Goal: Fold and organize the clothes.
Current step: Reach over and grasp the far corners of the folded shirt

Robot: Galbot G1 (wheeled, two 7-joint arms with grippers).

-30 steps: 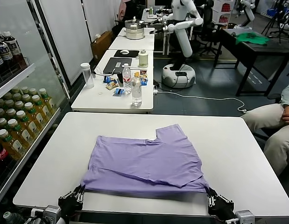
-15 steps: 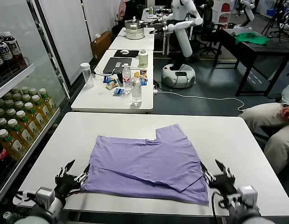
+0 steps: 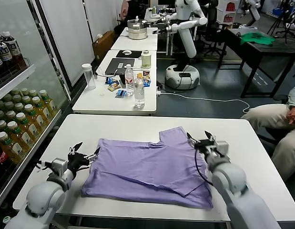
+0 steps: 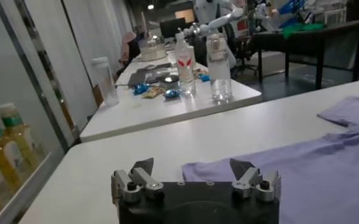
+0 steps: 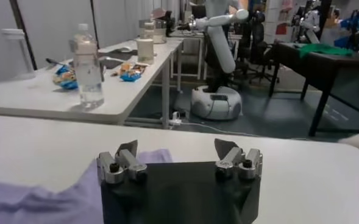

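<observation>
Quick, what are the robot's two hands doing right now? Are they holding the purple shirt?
Left tool: open, holding nothing, beside the purple shirt.
Right tool: open, holding nothing, at the shirt's far right edge.

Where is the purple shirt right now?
In the head view, the purple T-shirt lies flat mid-table, between the left gripper and right gripper.
</observation>
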